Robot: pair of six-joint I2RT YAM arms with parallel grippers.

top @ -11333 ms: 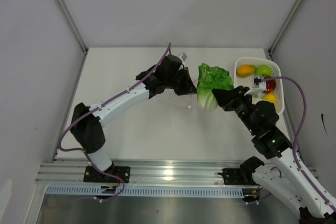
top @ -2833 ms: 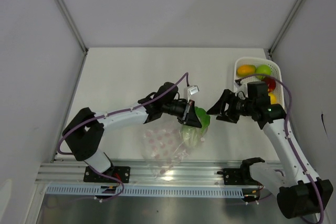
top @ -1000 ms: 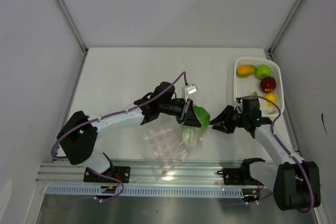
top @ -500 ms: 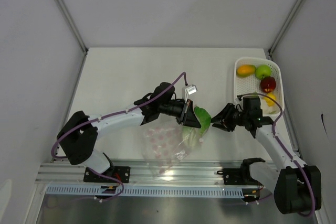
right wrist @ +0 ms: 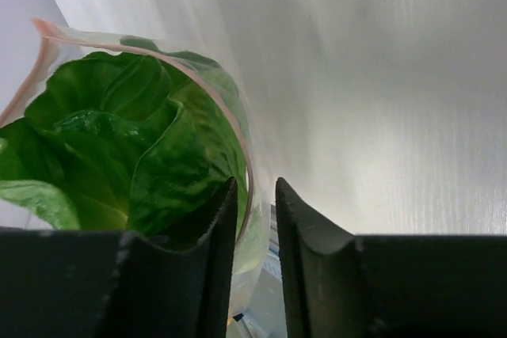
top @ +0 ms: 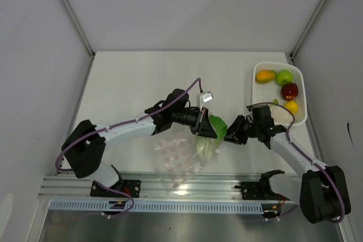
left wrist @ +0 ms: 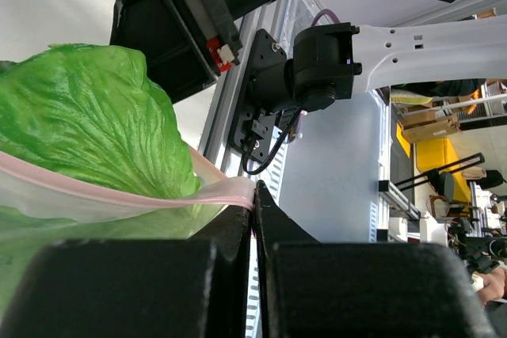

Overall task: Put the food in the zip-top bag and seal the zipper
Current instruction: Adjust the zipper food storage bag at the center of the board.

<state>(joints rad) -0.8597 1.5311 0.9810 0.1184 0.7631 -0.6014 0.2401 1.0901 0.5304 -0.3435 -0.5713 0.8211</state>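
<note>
While the cabbage (top: 215, 126) is sitting only half inside the zip-top bag (top: 176, 154), near the front of the table (top: 136, 83), loading is judged to be the step in hand. The rest of the food (top: 290, 90) is lying in the white basket (top: 266, 92).

The left gripper (left wrist: 255, 195) is pinching fully shut on the zipper (left wrist: 103, 199), holding the mouth up. The right gripper (right wrist: 255, 195) is standing narrowly apart, straddling the opposite rim without visibly clamping it.

The next move is likely calling for a firm pinch there, then spreading the mouth so the cabbage drops in.
</note>
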